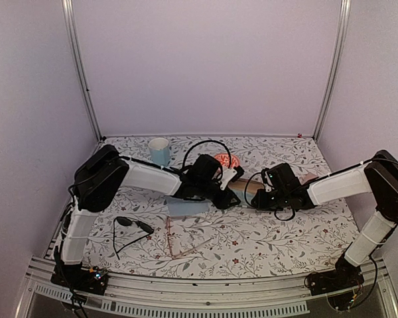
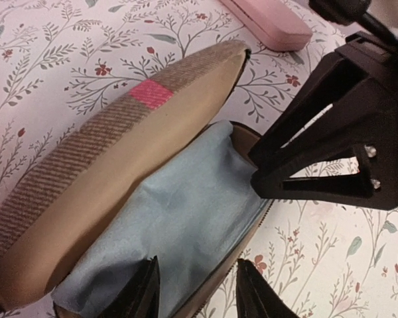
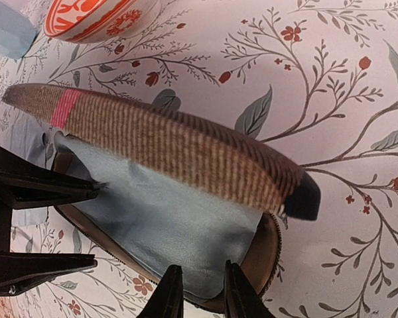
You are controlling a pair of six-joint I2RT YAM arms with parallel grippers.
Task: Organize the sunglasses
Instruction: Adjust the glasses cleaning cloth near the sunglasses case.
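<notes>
Brown woven fabric with a red band covers the case [image 2: 86, 152] that both my arms reach into, near the middle of the flowered worktop [image 1: 265, 245]. Its lid stands open and a pale blue cloth [image 2: 179, 218] lies in the lower half.

My left end effector [image 2: 199, 271] comes in from the left with its fingers parted, one over the cloth and one outside the case's rim. Whether it is clamping that rim I cannot tell. My right end effector [image 3: 200, 268] comes in from the right, its fingers close together at the cloth's edge and the rim, and I cannot tell whether it is pinching anything.

The black sunglasses [image 1: 131, 226] lie on the near left of the worktop, arms unfolded, with the pinkish clear pair [image 1: 180, 242] just to their right. Both are well apart from the case.

A pink case [image 2: 268, 23] lies near the brown one. A red-and-white bowl [image 1: 225, 161] and a pale cup [image 1: 159, 151] sit farther back.
</notes>
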